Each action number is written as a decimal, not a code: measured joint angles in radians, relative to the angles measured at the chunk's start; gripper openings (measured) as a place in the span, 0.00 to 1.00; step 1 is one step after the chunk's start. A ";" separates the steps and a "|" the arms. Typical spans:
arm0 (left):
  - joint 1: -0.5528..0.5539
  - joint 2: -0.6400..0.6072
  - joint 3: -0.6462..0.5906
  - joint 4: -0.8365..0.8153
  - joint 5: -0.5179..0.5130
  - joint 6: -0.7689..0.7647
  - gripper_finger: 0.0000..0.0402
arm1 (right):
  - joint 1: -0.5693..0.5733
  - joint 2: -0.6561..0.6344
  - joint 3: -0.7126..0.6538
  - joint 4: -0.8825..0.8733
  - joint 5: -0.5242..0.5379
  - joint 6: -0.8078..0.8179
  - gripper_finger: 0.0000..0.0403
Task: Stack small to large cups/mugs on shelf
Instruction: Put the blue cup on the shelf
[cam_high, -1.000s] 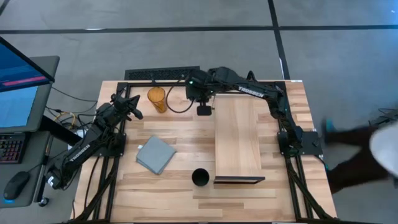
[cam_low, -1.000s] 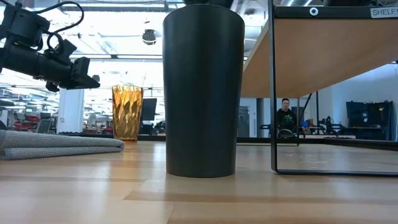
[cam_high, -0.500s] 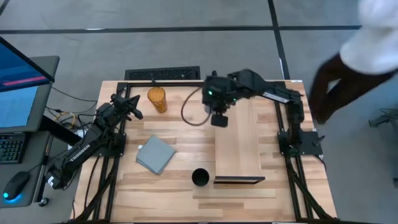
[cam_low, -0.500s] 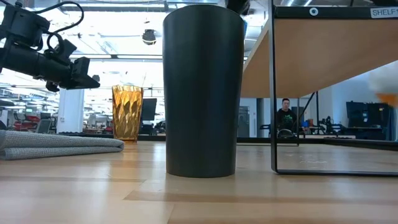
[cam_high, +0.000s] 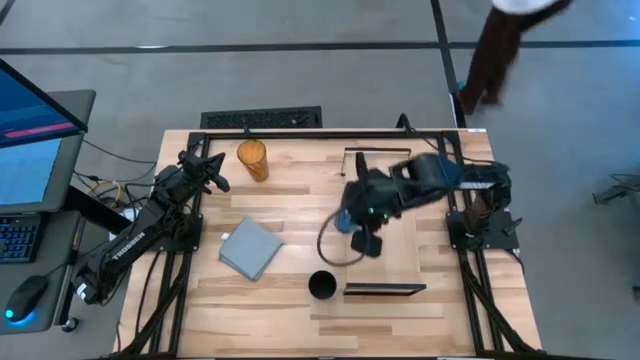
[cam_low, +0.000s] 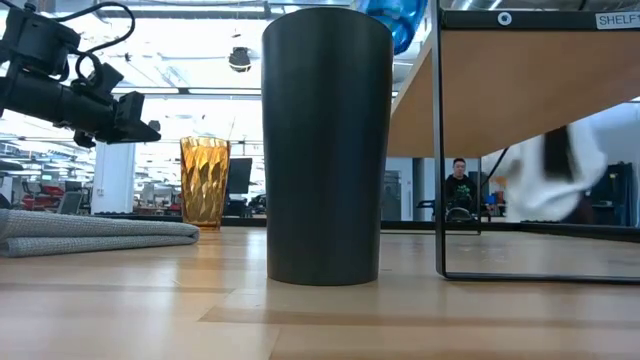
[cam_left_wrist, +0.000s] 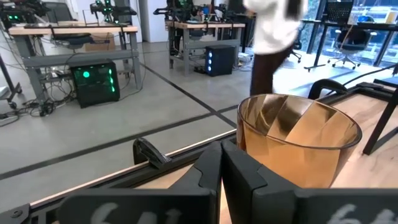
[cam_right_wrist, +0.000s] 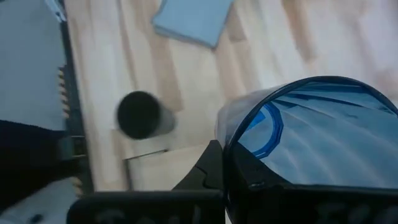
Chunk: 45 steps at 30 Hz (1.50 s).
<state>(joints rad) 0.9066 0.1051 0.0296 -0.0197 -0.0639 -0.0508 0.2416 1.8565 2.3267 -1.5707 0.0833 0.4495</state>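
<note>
My right gripper (cam_high: 357, 228) is shut on the short translucent blue cup (cam_right_wrist: 317, 137), in the air over the left edge of the light-wood shelf (cam_high: 397, 262). The cup also shows in the high view (cam_high: 344, 218) and at the top of the low view (cam_low: 395, 20). The black cup (cam_high: 322, 286) stands upright on its base on the table, by the shelf's near left corner. The amber tumbler (cam_high: 252, 160) stands upright at the far left. My left gripper (cam_high: 216, 178) is shut and empty beside it. My right gripper holds the blue cup by its wall at the rim (cam_right_wrist: 231, 144), pinched with one finger inside the cup and one outside. The cup is lifted clear, above the level of the black cup's rim (cam_low: 328, 14).
A folded grey-blue cloth (cam_high: 250, 248) lies on the table left of the black cup. A black box stands just beyond the far edge. A person (cam_high: 495, 50) walks on the floor beyond the far right corner. The shelf's dark end bracket (cam_high: 385, 290) is at its near end.
My right gripper has gone from the table's far edge toward the near edge and a little right, along the shelf's left side, and the blue cup has come into the low view. The person has walked behind the table.
</note>
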 joint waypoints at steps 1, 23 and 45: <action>0.000 0.000 0.000 0.000 0.000 0.005 0.00 | 0.016 0.002 -0.009 0.000 0.000 0.056 0.03; 0.000 0.000 0.000 0.000 0.001 -0.022 0.00 | 0.282 0.007 -0.143 0.000 0.150 0.737 0.03; 0.000 0.006 0.000 0.000 0.003 -0.018 0.00 | 0.260 -0.128 -0.385 -0.001 0.024 0.786 0.03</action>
<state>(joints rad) 0.9065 0.1112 0.0293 -0.0201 -0.0612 -0.0685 0.5014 1.7284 1.9421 -1.5713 0.1077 1.2356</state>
